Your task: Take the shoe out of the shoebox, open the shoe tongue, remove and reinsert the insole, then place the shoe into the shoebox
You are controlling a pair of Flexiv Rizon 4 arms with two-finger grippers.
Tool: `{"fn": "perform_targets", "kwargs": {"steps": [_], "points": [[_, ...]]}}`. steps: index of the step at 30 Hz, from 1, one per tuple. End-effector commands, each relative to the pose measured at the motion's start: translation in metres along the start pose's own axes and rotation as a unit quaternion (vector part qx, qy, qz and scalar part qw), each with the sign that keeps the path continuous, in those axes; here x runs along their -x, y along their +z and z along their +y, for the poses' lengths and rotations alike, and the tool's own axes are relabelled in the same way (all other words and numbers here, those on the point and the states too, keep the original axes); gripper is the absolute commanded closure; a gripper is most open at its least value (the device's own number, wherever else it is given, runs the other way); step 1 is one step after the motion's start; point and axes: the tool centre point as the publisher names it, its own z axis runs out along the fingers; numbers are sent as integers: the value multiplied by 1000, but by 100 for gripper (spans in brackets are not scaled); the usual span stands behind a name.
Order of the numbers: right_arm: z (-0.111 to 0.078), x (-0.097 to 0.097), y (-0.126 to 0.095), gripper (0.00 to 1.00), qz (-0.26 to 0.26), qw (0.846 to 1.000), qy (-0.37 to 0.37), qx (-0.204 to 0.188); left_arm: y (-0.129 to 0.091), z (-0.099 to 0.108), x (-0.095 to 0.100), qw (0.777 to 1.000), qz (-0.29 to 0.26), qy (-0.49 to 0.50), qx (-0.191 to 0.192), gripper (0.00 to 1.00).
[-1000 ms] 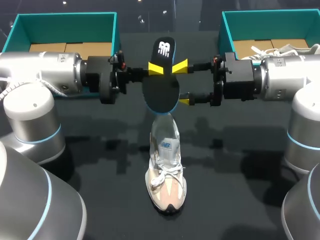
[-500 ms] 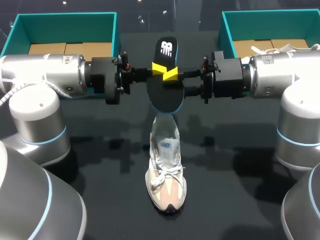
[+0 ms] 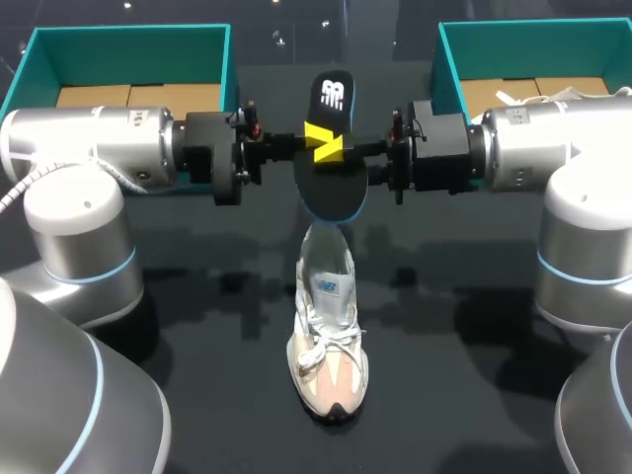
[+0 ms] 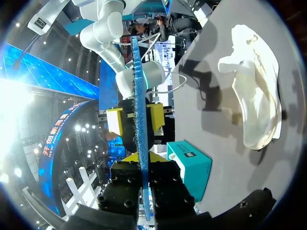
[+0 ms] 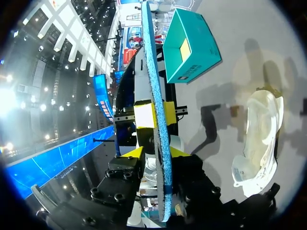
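A black insole (image 3: pixel 329 163) with a blue rim hangs upright in the air over the table's far middle. My left gripper (image 3: pixel 313 135) is shut on it from the left and my right gripper (image 3: pixel 336 148) is closing on it from the right, their yellow tips meeting at the same spot. In the left wrist view the insole (image 4: pixel 139 91) runs edge-on between my own gripper's (image 4: pixel 144 158) fingers, with the other gripper's tips just ahead. The right wrist view shows the same insole (image 5: pixel 154 96) between its gripper's closing fingers. The beige and white shoe (image 3: pixel 329 336) lies on the table below, toe toward the front.
An open teal shoebox (image 3: pixel 229 69) stands at the far left. A second teal shoebox (image 3: pixel 446 69) stands at the far right, with white laces of another shoe (image 3: pixel 553 99) showing inside. Both arms span the table's far half at insole height.
My right gripper has come in from the right and is closing its fingers on the insole next to the left gripper's. The left gripper kept its hold and shifted slightly right.
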Motion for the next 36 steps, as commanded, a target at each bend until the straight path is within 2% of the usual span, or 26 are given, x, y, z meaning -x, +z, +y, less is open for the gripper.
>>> {"fn": "perform_targets", "kwargs": {"steps": [1, 3, 5, 12, 13, 14, 15, 22, 26, 36], "points": [[-1, 1, 3, 78, -1, 1000, 1, 3, 2, 1, -1, 1000, -1, 0, -1, 100], [0, 1, 3, 84, 0, 1000, 3, 4, 1, 0, -1, 1000, -2, 0, -1, 100], [1, 2, 2, 100, 1, 1000, 4, 4, 1, -1, -2, 1000, -2, 0, -2, 100], [5, 2, 0, 100, 0, 1000, 6, 6, -2, -3, -1, 1000, -3, -5, -3, 100], [5, 3, -1, 100, 1, 1000, 6, 7, -4, -4, -1, 1000, -2, -10, -3, 93], [6, 4, -2, 100, 1, 1000, 6, 7, -6, -5, 1, 1000, -1, -12, -3, 51], [7, 5, -3, 100, 1, 1000, 6, 7, -9, -6, 3, 1000, 1, -19, -3, 0], [11, 18, -13, 100, 4, 1000, -23, 17, -49, -13, 3, 996, 57, -61, 4, 0], [19, 27, -15, 100, -8, 999, -53, 8, -74, -15, -3, 986, 139, -91, 6, 0], [21, 31, -16, 100, -8, 998, -56, 9, -74, -15, -3, 986, 139, -91, 6, 0]]}}
